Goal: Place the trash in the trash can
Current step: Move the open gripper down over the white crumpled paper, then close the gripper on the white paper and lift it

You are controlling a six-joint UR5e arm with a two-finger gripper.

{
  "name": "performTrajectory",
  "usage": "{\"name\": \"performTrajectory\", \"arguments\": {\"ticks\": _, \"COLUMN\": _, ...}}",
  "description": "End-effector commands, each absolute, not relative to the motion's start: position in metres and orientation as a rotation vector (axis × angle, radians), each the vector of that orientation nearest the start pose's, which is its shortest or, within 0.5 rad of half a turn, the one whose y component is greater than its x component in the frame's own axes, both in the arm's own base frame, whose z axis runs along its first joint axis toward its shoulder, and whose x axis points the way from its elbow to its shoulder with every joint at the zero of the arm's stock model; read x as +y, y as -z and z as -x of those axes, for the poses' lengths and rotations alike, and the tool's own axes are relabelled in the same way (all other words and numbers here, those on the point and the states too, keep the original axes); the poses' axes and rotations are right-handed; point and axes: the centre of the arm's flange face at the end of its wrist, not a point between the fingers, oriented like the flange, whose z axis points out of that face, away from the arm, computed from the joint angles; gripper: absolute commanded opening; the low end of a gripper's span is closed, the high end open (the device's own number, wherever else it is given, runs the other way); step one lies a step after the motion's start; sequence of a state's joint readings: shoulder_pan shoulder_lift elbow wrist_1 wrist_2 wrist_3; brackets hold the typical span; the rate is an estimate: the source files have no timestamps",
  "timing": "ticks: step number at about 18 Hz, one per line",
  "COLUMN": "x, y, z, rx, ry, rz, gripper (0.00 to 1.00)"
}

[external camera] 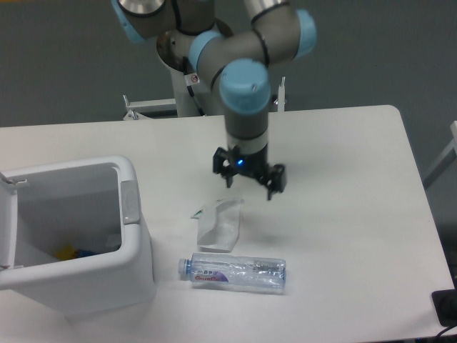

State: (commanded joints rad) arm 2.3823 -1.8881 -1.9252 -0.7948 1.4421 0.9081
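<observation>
I had the gripper (249, 180) hanging over the tissue (218, 224), its fingers wide apart and holding nothing. The bottle (233, 272) lay just in front of the tissue, beside the open trash can (134, 246). Next I needed to drop lower and pinch the tissue.
</observation>
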Motion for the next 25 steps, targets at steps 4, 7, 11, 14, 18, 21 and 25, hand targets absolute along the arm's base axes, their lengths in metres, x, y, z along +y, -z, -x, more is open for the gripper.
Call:
{"name": "performTrajectory", "arguments": {"ticks": 4, "x": 0.497, "y": -0.211, "z": 0.292, "rx": 0.135, "ry": 0.024, "rz": 2.976, "gripper": 0.88}}
{"name": "performTrajectory", "arguments": {"ticks": 7, "x": 0.499, "y": -0.213, "z": 0.294, "rx": 0.097, "ry": 0.017, "rz": 2.976, "gripper": 0.14}}
{"name": "performTrajectory", "arguments": {"ticks": 11, "x": 0.500, "y": -0.216, "z": 0.294, "rx": 0.108, "ry": 0.009, "rz": 2.971, "gripper": 0.00}}
{"name": "performTrajectory", "arguments": {"ticks": 14, "x": 0.495, "y": -0.219, "z": 0.294, "rx": 0.117, "ry": 0.008, "rz": 2.975, "gripper": 0.00}}
{"name": "performTrajectory", "arguments": {"ticks": 18, "x": 0.469, "y": -0.244, "z": 0.304, "rx": 0.280, "ry": 0.021, "rz": 2.976, "gripper": 0.00}}
{"name": "performTrajectory", "arguments": {"ticks": 21, "x": 0.433, "y": -0.303, "z": 0.328, "rx": 0.194, "ry": 0.026, "rz": 2.890, "gripper": 0.00}}
{"name": "performTrajectory", "arguments": {"ticks": 25, "x": 0.412, "y": -0.380, "z": 0.352, "rx": 0.071, "ry": 0.082, "rz": 2.599, "gripper": 0.00}}
